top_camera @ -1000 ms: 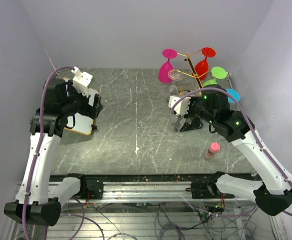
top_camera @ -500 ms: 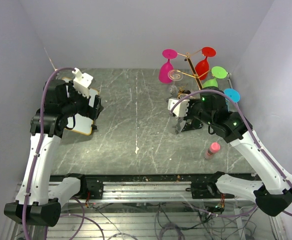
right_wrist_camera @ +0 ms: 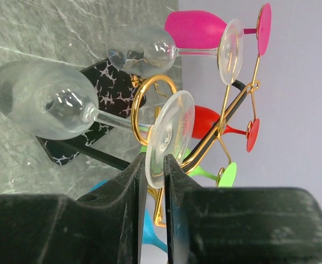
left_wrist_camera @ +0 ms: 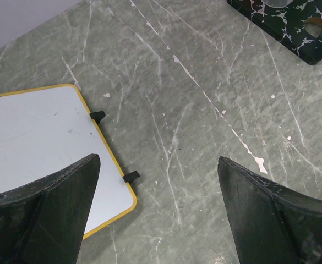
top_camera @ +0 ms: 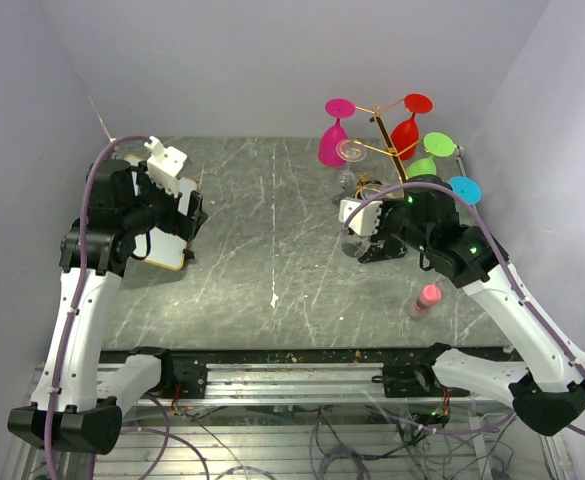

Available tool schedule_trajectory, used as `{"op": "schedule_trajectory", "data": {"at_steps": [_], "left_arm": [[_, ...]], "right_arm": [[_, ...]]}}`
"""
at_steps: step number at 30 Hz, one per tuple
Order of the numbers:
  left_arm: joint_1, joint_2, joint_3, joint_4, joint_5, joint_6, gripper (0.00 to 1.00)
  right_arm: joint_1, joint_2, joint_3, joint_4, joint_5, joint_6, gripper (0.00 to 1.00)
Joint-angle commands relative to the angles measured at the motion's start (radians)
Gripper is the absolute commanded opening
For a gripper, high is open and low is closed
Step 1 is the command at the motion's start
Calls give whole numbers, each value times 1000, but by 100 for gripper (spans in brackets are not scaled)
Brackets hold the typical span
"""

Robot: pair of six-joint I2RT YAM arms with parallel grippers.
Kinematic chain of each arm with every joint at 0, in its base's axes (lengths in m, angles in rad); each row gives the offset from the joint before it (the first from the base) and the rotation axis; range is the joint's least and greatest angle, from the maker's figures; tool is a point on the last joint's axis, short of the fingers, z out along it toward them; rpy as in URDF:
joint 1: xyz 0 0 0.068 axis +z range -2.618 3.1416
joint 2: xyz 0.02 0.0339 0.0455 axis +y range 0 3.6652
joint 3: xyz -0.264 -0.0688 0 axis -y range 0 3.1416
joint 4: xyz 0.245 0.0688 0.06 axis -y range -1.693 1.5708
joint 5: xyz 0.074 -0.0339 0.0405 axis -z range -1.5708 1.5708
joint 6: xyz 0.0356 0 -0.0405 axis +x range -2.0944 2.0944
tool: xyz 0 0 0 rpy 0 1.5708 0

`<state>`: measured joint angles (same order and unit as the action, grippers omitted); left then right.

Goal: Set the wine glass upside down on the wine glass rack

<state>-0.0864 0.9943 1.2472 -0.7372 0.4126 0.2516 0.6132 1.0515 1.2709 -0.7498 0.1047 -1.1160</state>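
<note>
Wine glass (right_wrist_camera: 50, 107), clear and turned bowl-down, hung at the wine glass rack (right_wrist_camera: 222, 118). Its thin stem crossed one of the gold wire loops and its round foot sat on the far side of that loop from the bowl. The right tool (right_wrist_camera: 155, 173) was opening at the rim of that foot, its fingers slightly apart with a narrow gap showing. The right arm reached forward and inward from its base, its wrist turned so the tool met the rack from the near side. The left arm stood folded at the far left. The left tool (left_wrist_camera: 158, 159) hung over the desk (left_wrist_camera: 205, 110) with its fingers spread wide and nothing between them, above the corner of a white board (left_wrist_camera: 34, 132) edged in yellow. The desk was grey-green with pale veins, and pale lilac walls (top_camera: 272, 60) closed it in on three sides. The rack's black marbled base (left_wrist_camera: 293, 22) lay flat on the desk at the right rear, and a small pink bottle (top_camera: 427, 298) stood nearer the front. On other arms of the rack hung a second clear glass (right_wrist_camera: 144, 52), a pink glass (right_wrist_camera: 196, 28), a red glass (right_wrist_camera: 207, 121), a green glass (right_wrist_camera: 227, 173) and a blue glass (top_camera: 465, 190). The blue one was mostly hidden behind the fingers in the right wrist view. Whether the stem lay inside the loop or only in front of it could not be told, and from above the wine glass was faint against the desk.
</note>
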Motion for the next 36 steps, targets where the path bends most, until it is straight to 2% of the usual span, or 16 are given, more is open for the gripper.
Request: {"op": "schedule_trajectory", "data": {"at_steps": [1,6,20,22,25,27,28,30,36], "left_arm": [[10,-16,-6,12,26,11,98],[10,-15,-7,12,28,12,98],[10,-19,-8,9,29,20,98],[10,-19,-6,9,26,22,98],[10,-23,-3,10,14,22,99],[10,-28,-1,15,-1,18,100],[10,-32,1,17,-8,20,100],[10,-37,4,19,-26,20,99],[10,-46,17,29,-92,17,99]], "right_arm": [[-10,-26,-9,-4,31,-7,17],[-14,-32,-16,-5,35,-8,20],[-43,-53,-9,-24,23,7,40],[-53,-57,5,-34,13,12,45],[-77,-65,24,-33,7,30,60],[-94,-71,35,-31,5,46,76],[-102,-73,37,-28,5,57,88],[-114,-79,38,-20,6,74,99],[-195,-102,6,20,10,115,100]]}}
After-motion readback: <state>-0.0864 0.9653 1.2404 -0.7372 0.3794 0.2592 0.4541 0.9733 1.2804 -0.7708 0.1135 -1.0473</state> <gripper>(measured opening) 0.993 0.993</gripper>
